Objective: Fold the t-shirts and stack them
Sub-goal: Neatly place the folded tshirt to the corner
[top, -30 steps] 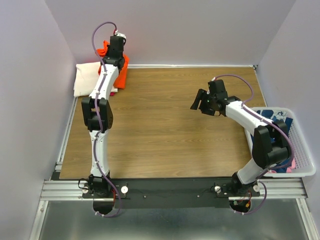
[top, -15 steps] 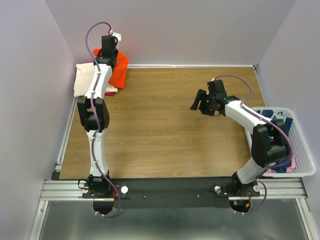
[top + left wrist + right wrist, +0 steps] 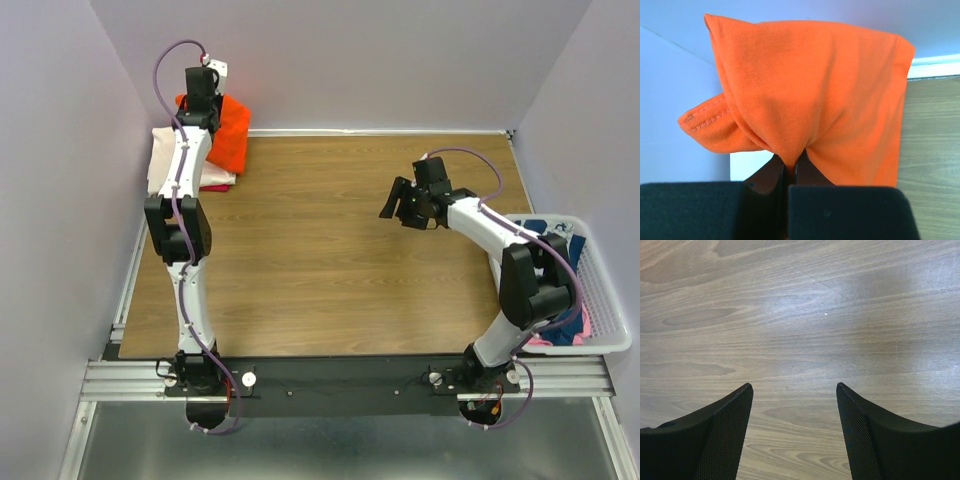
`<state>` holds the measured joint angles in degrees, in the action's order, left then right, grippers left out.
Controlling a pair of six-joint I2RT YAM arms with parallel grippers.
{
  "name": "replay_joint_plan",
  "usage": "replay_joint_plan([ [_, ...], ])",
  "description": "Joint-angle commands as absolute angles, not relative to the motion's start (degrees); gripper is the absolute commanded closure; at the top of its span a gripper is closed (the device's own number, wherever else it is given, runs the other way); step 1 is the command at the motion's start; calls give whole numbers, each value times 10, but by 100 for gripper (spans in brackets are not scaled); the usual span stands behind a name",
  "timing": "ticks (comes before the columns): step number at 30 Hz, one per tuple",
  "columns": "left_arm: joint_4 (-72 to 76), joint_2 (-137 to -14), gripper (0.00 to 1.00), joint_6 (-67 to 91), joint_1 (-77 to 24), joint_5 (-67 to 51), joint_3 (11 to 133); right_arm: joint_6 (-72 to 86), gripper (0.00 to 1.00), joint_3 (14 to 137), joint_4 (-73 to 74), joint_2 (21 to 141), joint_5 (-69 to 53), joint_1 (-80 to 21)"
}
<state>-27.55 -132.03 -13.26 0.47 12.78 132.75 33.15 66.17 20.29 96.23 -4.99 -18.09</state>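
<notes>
A plain orange t-shirt (image 3: 805, 90) hangs bunched from my left gripper (image 3: 790, 167), whose jaws are shut on a pinch of its cloth. From above, the left gripper (image 3: 203, 100) is raised at the back-left corner, with the orange t-shirt (image 3: 232, 135) draped beside the arm. Below it on the table lies a folded cream-white t-shirt (image 3: 165, 160), and a red-pink one (image 3: 216, 184) shows at its near edge. My right gripper (image 3: 395, 202) hovers open over the wood right of centre; in its wrist view the right gripper (image 3: 795, 390) has only bare table between its fingers.
A white lattice basket (image 3: 610, 300) stands at the right edge, holding navy cloth (image 3: 565, 235) and pink cloth (image 3: 583, 325). Walls close in the table at the back and on both sides. The black rail (image 3: 340, 385) with the arm bases runs along the near edge.
The left arm has swung left and further back, carrying the orange t-shirt over toward the cream stack. The right arm has stayed where it was.
</notes>
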Motion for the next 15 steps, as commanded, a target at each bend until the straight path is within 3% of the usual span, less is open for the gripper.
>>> replay_joint_plan([
  [1, -261, -1281, 100, -127, 23, 106, 1338, 327, 25, 680, 215, 976, -50, -187],
  [15, -262, -1319, 100, -123, 42, 88, 1347, 326, 25, 695, 217, 1006, -47, -191],
])
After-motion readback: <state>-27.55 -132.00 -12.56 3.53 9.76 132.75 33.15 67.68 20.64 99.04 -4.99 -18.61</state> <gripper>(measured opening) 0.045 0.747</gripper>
